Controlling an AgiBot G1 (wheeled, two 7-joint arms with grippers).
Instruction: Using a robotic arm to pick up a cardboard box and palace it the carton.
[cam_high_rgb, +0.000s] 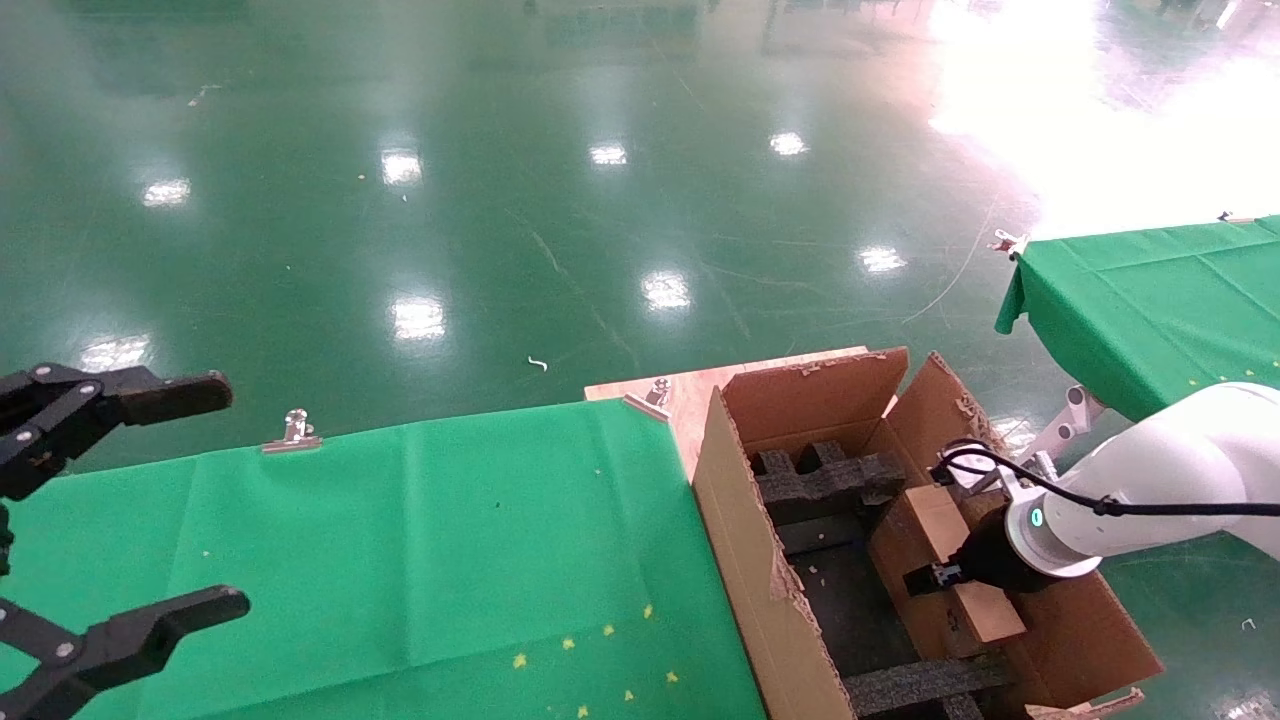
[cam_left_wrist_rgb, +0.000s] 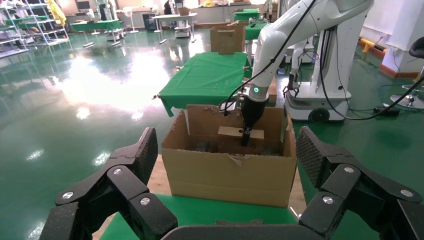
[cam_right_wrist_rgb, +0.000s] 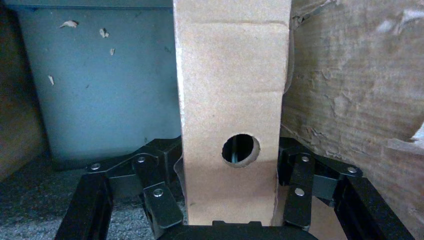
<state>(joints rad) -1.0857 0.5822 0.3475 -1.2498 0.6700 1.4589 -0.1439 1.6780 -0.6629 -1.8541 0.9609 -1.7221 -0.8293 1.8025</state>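
Note:
The white robotic arm, with its green ring light, reaches into the carton from the right. Its black right gripper is letting go of the cardboard box, a small brown box. In the right wrist view the cardboard box shows its round hole between the fingers, close beside the carton's inner wall. The left wrist view shows the cardboard box just below the carton's rim. My left gripper hangs open and empty over the table's left end.
Black foam inserts lie in the carton, whose flaps are ragged. The carton stands on a wooden board at the end of the green-clothed table. Metal clips hold the cloth. A second green table stands at the right.

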